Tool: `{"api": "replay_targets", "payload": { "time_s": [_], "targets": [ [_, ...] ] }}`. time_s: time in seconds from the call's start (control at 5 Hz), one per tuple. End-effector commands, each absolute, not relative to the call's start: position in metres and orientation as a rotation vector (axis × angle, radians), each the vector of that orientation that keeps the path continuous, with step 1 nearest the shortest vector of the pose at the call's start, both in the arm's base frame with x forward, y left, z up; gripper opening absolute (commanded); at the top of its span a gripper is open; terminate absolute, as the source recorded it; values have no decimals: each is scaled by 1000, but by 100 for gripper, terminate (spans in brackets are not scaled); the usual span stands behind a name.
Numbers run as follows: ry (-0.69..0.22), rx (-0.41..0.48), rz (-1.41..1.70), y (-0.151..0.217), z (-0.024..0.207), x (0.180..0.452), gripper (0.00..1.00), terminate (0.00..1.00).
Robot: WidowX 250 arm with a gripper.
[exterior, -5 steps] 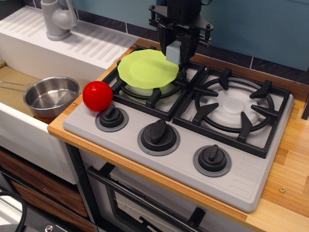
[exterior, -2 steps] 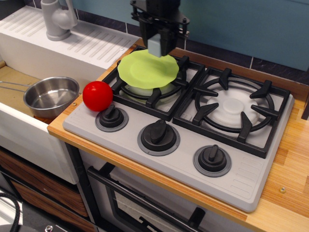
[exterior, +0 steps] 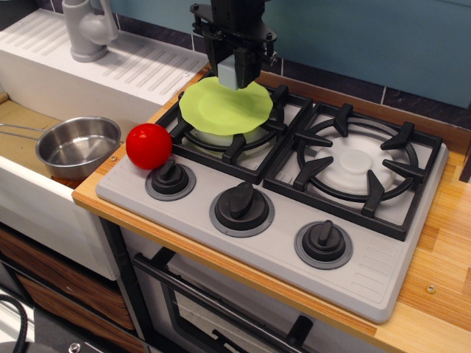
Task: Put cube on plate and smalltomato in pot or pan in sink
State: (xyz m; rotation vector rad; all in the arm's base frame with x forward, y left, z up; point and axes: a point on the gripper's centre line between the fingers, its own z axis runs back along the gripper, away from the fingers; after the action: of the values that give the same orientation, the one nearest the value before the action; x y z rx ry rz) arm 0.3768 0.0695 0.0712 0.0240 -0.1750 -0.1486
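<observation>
Below me is a grey stove top (exterior: 383, 272) with two black-grated burners and three dark knobs along its front edge, set into a pale wooden counter (exterior: 449, 243); a teal wall with a dark tiled strip runs behind it. To one side the counter drops into a white sink (exterior: 29, 198) with a ribbed drainboard (exterior: 140, 62) and a grey tap (exterior: 87, 29) at the back. A shiny steel pan (exterior: 77, 145) sits in the basin, its thin handle pointing away from the stove. The glossy red smalltomato (exterior: 149, 145) rests on the stove's corner, just beside the nearest knob and close to the pan's rim, well apart from me. The lime-green plate (exterior: 221, 110) lies on the grate of the burner nearest the sink. My gripper (exterior: 237, 70) hangs over the plate's far edge, and my fingers (exterior: 253, 57) are pinched on the pale grey-blue cube (exterior: 231, 73), which sits between them with its lower face just above the plate's rim; whether it touches the plate I cannot tell.
</observation>
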Motion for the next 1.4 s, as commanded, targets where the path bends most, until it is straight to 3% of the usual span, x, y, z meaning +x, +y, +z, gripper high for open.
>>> {"api": "replay_targets", "payload": {
  "time_s": [0.0,0.4,1.2],
  "targets": [
    [-207,16,-150,72,74,376,100,0],
    [-202,16,-138,60,77,374,100,0],
    [-109,31,-147,56,130,365,100,0]
  ]
}}
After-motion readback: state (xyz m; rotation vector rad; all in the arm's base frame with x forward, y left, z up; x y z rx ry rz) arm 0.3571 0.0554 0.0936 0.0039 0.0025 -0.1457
